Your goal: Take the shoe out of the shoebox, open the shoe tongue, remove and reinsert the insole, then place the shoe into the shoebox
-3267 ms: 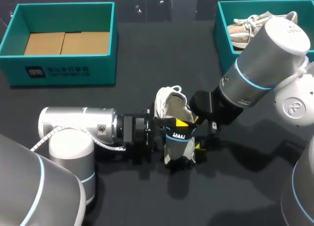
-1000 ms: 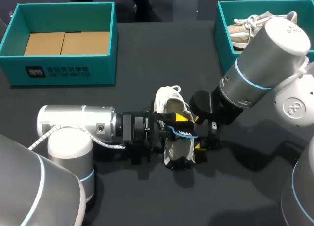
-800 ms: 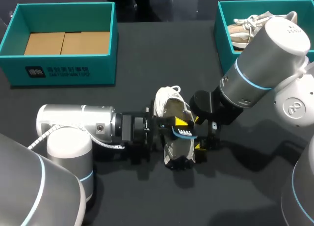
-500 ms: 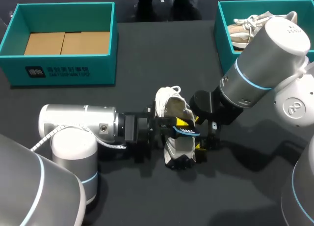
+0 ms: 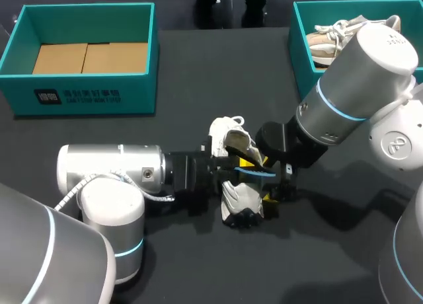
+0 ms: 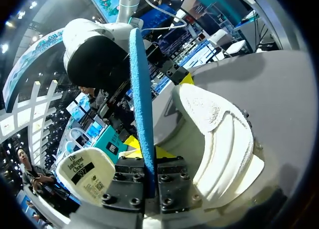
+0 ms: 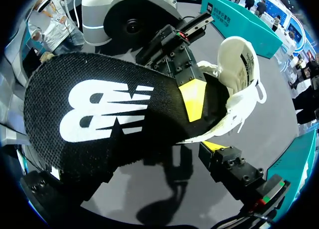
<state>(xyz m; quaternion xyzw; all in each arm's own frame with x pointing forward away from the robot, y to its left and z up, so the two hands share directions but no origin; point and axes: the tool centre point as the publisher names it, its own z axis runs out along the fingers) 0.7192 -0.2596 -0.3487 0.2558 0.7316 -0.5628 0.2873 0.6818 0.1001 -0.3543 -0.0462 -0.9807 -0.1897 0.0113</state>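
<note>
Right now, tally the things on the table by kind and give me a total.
Shoeboxes: 2, left and right
Shoes: 2, one inside the right box, one out of it
Insole: 1
Total: 5

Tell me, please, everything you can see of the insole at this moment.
The insole is a thin, flexible pad with a black, woven-looking top that bears a large white logo, and a blue, foam-like edge that the left wrist view shows side-on. The left gripper is shut on it, one yellow fingertip lying flat on the black top. One end appears to run into the opening of the white shoe; the logo end sticks out free.
</note>
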